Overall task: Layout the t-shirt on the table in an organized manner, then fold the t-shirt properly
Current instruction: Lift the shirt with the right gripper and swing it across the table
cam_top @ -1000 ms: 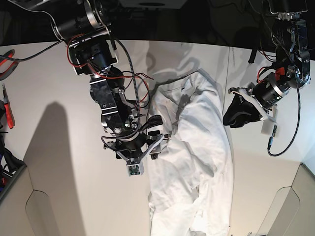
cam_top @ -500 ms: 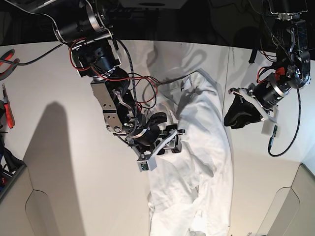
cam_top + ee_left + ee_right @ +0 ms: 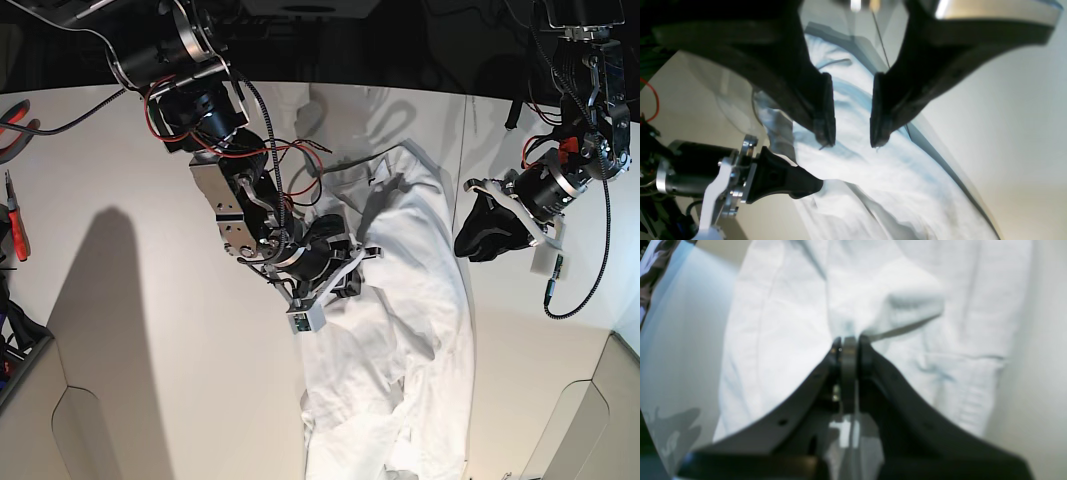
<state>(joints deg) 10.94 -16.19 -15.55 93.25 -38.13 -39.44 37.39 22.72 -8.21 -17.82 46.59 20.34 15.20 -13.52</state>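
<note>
The white t-shirt point(image 3: 420, 330) lies crumpled in a long strip down the table point(image 3: 130, 330), right of centre. My right gripper point(image 3: 350, 265) sits on the shirt's left edge. In the right wrist view the gripper point(image 3: 848, 340) is shut and pinches a raised fold of the shirt point(image 3: 780, 323). My left gripper point(image 3: 470, 240) hovers just right of the shirt's upper part. In the left wrist view the gripper point(image 3: 848, 140) is open and empty, above the shirt point(image 3: 873, 173). That view also shows the right gripper point(image 3: 813, 186) on the cloth.
A thin dark seam point(image 3: 460, 170) crosses the table beside the shirt. Red-handled pliers point(image 3: 15, 215) lie at the table's left edge. Beige panels stand at the lower left point(image 3: 100, 440) and lower right point(image 3: 590, 420). Red wires point(image 3: 290, 160) hang off the right arm.
My right gripper has moved right onto the shirt's left edge and turned, and now pinches a fold. The left arm has not moved.
</note>
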